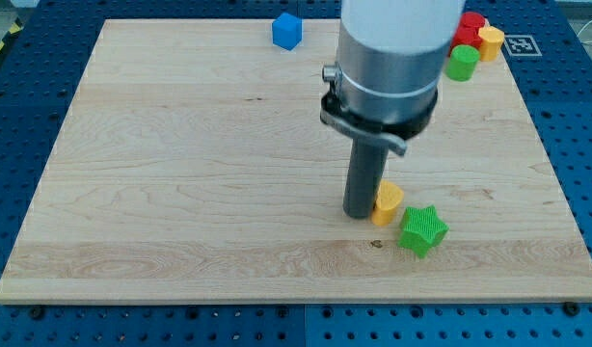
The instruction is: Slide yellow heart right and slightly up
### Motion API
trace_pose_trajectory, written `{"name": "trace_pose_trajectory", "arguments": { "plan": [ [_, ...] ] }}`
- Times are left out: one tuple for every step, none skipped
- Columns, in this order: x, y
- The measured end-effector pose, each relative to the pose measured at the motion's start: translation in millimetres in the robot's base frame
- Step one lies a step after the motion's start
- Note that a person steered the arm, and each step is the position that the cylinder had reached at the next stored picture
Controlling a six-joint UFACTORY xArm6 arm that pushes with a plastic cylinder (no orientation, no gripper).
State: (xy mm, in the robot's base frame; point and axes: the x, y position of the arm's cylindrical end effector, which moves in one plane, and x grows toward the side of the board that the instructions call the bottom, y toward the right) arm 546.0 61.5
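The yellow heart (388,203) lies on the wooden board (180,173) at the lower right of the middle. My tip (360,214) stands right against the heart's left side, touching it. A green star (422,229) lies just to the lower right of the heart, close to it or touching it. The arm's grey body hangs above the tip and hides part of the board behind it.
A blue cube (287,31) sits near the view's top edge. At the top right corner a red block (468,29), a yellow block (491,42) and a green block (461,63) are clustered. The board's right edge is near.
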Motion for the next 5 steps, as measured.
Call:
{"name": "trace_pose_trajectory", "arguments": {
  "plan": [
    [26.9,0.0],
    [23.8,8.0],
    [7.1,16.9],
    [-1.5,28.9],
    [-15.2,33.2]
  ]
}}
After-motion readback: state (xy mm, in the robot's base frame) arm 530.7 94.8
